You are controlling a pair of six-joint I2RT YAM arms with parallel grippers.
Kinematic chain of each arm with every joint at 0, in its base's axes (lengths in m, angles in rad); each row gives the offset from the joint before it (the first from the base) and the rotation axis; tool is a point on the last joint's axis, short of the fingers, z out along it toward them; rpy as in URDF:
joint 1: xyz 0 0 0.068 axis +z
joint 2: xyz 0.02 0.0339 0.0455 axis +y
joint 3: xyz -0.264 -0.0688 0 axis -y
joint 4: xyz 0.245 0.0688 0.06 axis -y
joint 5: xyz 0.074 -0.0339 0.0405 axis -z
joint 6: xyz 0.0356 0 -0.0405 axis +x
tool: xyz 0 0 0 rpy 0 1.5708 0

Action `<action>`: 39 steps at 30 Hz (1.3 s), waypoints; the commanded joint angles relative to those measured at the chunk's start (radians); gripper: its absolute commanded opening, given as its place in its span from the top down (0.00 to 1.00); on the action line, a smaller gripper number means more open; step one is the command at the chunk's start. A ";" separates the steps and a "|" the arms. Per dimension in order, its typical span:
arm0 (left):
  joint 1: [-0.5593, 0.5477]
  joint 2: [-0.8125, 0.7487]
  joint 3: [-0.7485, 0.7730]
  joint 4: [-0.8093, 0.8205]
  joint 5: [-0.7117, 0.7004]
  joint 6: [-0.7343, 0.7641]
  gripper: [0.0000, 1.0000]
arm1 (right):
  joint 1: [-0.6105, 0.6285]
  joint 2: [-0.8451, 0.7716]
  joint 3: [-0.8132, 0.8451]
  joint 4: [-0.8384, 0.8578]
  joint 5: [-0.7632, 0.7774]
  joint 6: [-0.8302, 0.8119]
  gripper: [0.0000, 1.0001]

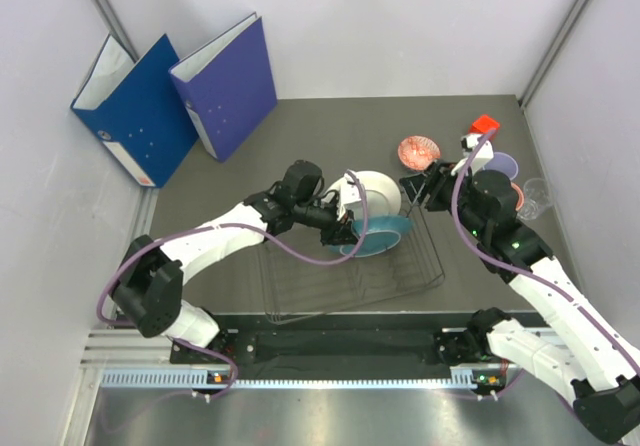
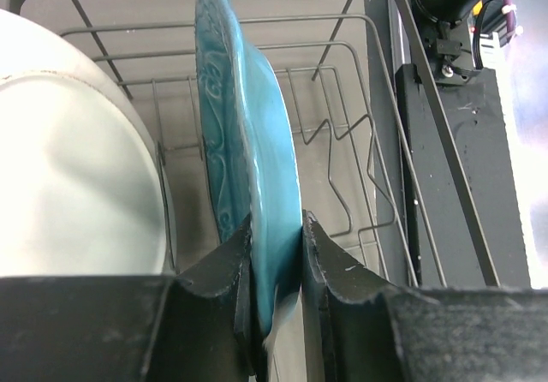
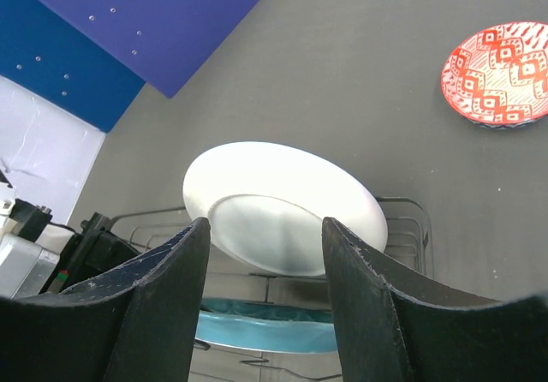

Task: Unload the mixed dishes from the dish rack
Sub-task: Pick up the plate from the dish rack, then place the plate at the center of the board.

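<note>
top view: thin dark wire dish rack [image 1: 300, 291] sits at the near edge of the worktop [image 1: 230, 181], about mid-width. left tool [image 1: 347, 228] is clamped on the round glazed teal plate [image 1: 388, 234], which stands on edge in the rack's right end. round white plate [image 1: 378, 194] leans just beside it on the far side. right tool [image 1: 422, 188] hangs near the rack's far right corner, so the arms could clash if both move at once.

left wrist: jaws pinch only the teal plate [image 2: 248, 125] at its rim. my guess is it pivots or slips once lifted. white plate [image 2: 77, 185] is just beside; a tilted pull could knock it, or snag the rack's wires and drag the rack.

right wrist: right tool [image 3: 265, 228] is about half open and holds nothing, framing the white plate [image 3: 282, 189] from above. small red-patterned bowl [image 3: 497, 72] is already out, toward the far right corner.
</note>
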 commanded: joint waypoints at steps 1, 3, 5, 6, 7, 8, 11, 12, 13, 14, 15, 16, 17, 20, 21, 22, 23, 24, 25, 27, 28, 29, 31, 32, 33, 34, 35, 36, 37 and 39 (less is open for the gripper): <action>0.005 -0.085 0.118 0.010 0.023 0.079 1.00 | 0.012 -0.007 0.006 0.052 -0.007 0.006 0.45; 0.004 -0.087 0.135 -0.006 0.023 0.088 1.00 | 0.012 -0.008 0.007 0.050 -0.008 0.006 0.45; 0.004 -0.090 0.164 -0.024 0.022 0.100 1.00 | 0.012 -0.008 0.010 0.049 -0.010 0.005 0.45; 0.004 -0.091 0.173 -0.038 0.022 0.103 1.00 | 0.012 -0.010 0.011 0.047 -0.012 0.005 0.45; 0.005 -0.093 0.187 -0.042 0.022 0.105 1.00 | 0.012 -0.011 0.016 0.043 -0.010 0.005 0.45; 0.005 -0.102 0.193 -0.041 0.022 0.100 1.00 | 0.014 -0.013 0.017 0.040 -0.015 0.006 0.45; 0.005 -0.137 0.221 -0.024 0.029 0.082 1.00 | 0.011 -0.025 0.048 0.014 -0.021 0.012 0.45; 0.005 -0.148 0.225 -0.001 0.028 0.074 1.00 | 0.012 -0.030 0.060 0.006 -0.021 0.014 0.45; 0.005 -0.157 0.237 0.005 0.029 0.070 1.00 | 0.012 -0.036 0.065 0.006 -0.021 0.019 0.45; 0.005 -0.171 0.248 0.007 0.035 0.065 1.00 | 0.012 -0.046 0.072 0.003 -0.021 0.020 0.45; 0.004 -0.177 0.257 0.007 0.036 0.062 1.00 | 0.012 -0.053 0.083 -0.003 -0.021 0.022 0.45; 0.005 -0.182 0.277 0.004 0.037 0.059 1.00 | 0.012 -0.057 0.091 -0.008 -0.021 0.025 0.45; 0.004 -0.189 0.285 0.001 0.042 0.057 1.00 | 0.012 -0.063 0.097 -0.012 -0.021 0.025 0.45; 0.004 -0.206 0.302 0.002 0.043 0.053 1.00 | 0.012 -0.076 0.123 -0.032 -0.021 0.029 0.45; 0.005 -0.211 0.305 0.005 0.046 0.050 1.00 | 0.012 -0.079 0.132 -0.038 -0.021 0.028 0.45; 0.004 -0.216 0.308 0.005 0.048 0.045 1.00 | 0.012 -0.083 0.134 -0.042 -0.021 0.031 0.45; 0.005 -0.222 0.310 0.014 0.049 0.037 1.00 | 0.012 -0.094 0.138 -0.042 -0.021 0.029 0.45; 0.005 -0.226 0.314 0.019 0.049 0.030 1.00 | 0.012 -0.096 0.145 -0.048 -0.021 0.031 0.45; 0.005 -0.229 0.317 0.025 0.049 0.018 1.00 | 0.012 -0.102 0.151 -0.052 -0.021 0.031 0.45; 0.004 -0.243 0.308 0.066 0.049 -0.010 1.00 | 0.012 -0.109 0.169 -0.068 -0.019 0.029 0.45; 0.004 -0.248 0.304 0.083 0.036 -0.033 1.00 | 0.012 -0.115 0.175 -0.072 -0.018 0.032 0.45; 0.001 -0.261 0.296 0.092 0.016 -0.033 1.00 | 0.012 -0.126 0.181 -0.072 -0.015 0.034 0.45; -0.021 -0.283 0.264 0.100 -0.102 -0.009 1.00 | 0.012 -0.138 0.197 -0.077 0.007 0.045 0.46; -0.045 -0.303 0.251 0.097 -0.148 0.045 1.00 | 0.012 -0.146 0.206 -0.083 0.016 0.048 0.46; -0.062 -0.312 0.227 0.084 -0.196 0.078 1.00 | 0.012 -0.148 0.224 -0.094 0.034 0.051 0.46; -0.082 -0.320 0.215 0.076 -0.261 0.152 1.00 | 0.012 -0.148 0.235 -0.100 0.041 0.051 0.46; -0.128 -0.340 0.201 0.073 -0.371 0.189 1.00 | 0.014 -0.146 0.247 -0.109 0.050 0.051 0.46; -0.151 -0.349 0.172 0.086 -0.429 0.223 1.00 | 0.012 -0.143 0.273 -0.124 0.076 0.052 0.46; -0.173 -0.372 0.153 0.108 -0.475 0.269 1.00 | 0.012 -0.140 0.284 -0.132 0.088 0.049 0.46; -0.217 -0.392 0.114 0.135 -0.564 0.306 1.00 | 0.012 -0.122 0.328 -0.155 0.117 0.043 0.46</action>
